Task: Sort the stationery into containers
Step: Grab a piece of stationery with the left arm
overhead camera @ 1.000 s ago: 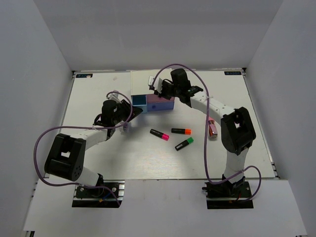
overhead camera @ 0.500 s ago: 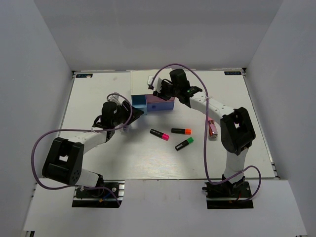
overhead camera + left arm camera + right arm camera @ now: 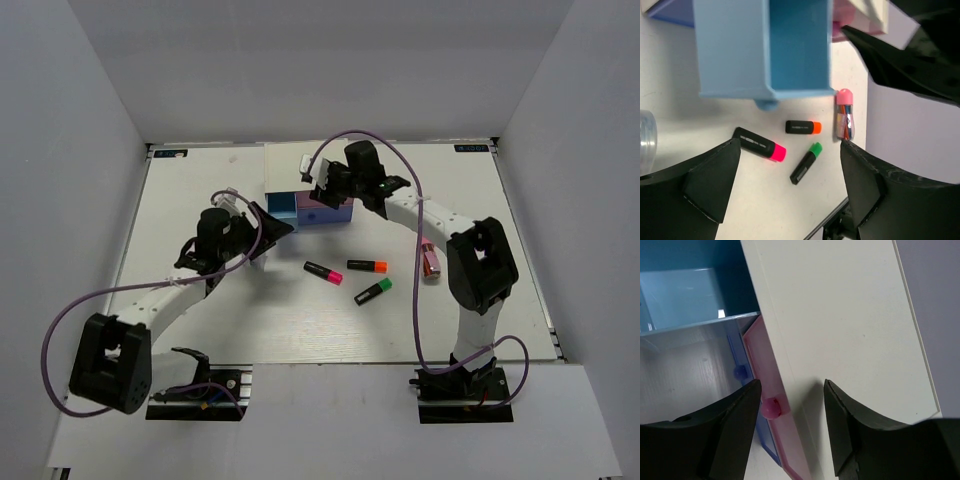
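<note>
Overhead and wrist views of a white table (image 3: 200, 180) with two robot arms. Over the last second I have watched the left arm draw back toward the near left, and the light blue drawer (image 3: 765, 45) had already slid out of the white chest (image 3: 874, 14). The drawer now stands open, its long axis running along the pull and its small knob (image 3: 766, 104) facing the left gripper (image 3: 789, 148). That gripper is released, its fingers spread wide with the knob just beyond them and nothing between. The pink drawer (image 3: 328, 212) beside it on the right looks shut. The right gripper (image 3: 792, 385) hangs over the chest with its fingers apart; I cannot tell whether it presses on the chest. I judge the first container ready to fill, but no sorting is done: every item lies on the table, near of the chest. The pink-capped highlighter (image 3: 323, 271) lies almost left to right, cap pointing right and slightly near. The orange-capped highlighter (image 3: 367, 265) lies left to right, cap to the right. The green-capped highlighter (image 3: 372, 291) lies diagonally, cap toward the far right. Well to the right, a clear case (image 3: 431, 259) lies near to far, and the left wrist view suggests its pink cap is at the far end. A pale clear block (image 3: 646, 137) sits just beside the left gripper, too cropped to judge its direction.
</note>
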Robot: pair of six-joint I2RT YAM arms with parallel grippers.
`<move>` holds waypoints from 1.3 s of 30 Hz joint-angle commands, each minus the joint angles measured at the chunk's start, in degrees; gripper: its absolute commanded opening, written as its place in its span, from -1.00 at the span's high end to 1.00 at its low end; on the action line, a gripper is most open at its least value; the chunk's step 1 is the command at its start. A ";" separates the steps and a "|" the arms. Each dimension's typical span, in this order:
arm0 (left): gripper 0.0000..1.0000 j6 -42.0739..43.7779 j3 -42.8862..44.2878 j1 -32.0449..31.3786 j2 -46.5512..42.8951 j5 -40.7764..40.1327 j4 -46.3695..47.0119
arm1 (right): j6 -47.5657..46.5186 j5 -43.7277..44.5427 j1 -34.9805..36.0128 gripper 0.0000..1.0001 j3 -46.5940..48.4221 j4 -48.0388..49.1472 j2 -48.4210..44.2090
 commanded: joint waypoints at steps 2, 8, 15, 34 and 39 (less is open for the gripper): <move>-0.84 4.88 0.57 -0.17 -8.12 2.33 -8.06 | -0.38 -2.07 -0.14 -0.22 -2.11 0.94 -4.61; -0.84 11.82 0.04 -0.17 -18.05 0.58 -20.64 | -0.21 -1.64 -0.23 -0.32 -6.94 1.11 -8.92; -0.86 20.78 2.06 -0.17 -23.43 -10.75 -36.38 | 2.77 -0.23 -0.58 -0.40 -13.63 1.64 -19.10; -0.86 29.14 9.36 -0.17 -6.29 -20.78 -35.60 | 15.69 -5.58 -1.46 0.50 -31.30 -8.91 -42.41; -0.93 30.29 9.88 -0.17 -4.27 -20.78 -32.44 | 17.55 -6.12 -1.81 0.41 -33.76 -7.67 -43.73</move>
